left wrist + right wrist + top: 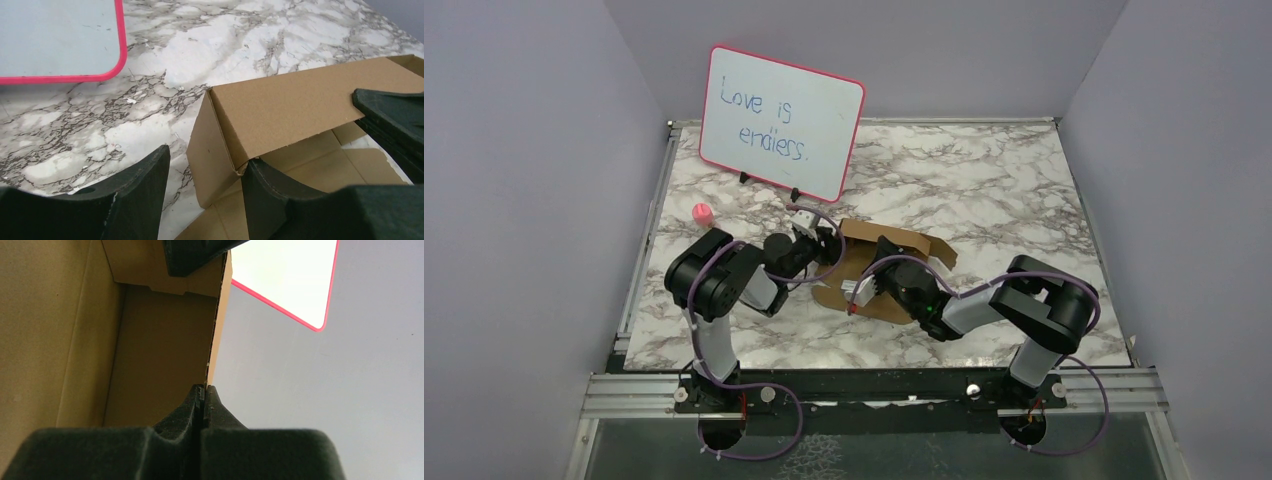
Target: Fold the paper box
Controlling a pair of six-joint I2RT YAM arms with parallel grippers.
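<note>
Paper box [904,243] of plain brown cardboard, unmarked, is seen partly erected: a long back wall and a short end wall are raised and meet at a corner, while creased flaps are spread flat around the base. In the left wrist view [290,107] raw corrugated edges are shown at that corner. In the right wrist view [160,350] the inner faces are shown smooth and bare.

The box is placed on a white marble-patterned tabletop [1004,190], just in front of the pink-framed whiteboard [782,122] and off its right corner. Pale lilac walls [524,150] are set around three sides of the table, behind and beside the whiteboard. A small pink cylinder [701,213] is stood in front of the whiteboard's left corner, well apart from the box.

The box's long axis is laid roughly parallel to the whiteboard's lower edge, and its open side is turned upward.

The left gripper [816,240] is positioned below the whiteboard's right corner; its fingers [135,195] are held apart astride the short end wall, one inside the box and one outside, with a gap left on the outer side. The right gripper [204,390] is pressed closed, and a thin wall edge of the box is pinched between its fingertips.
</note>
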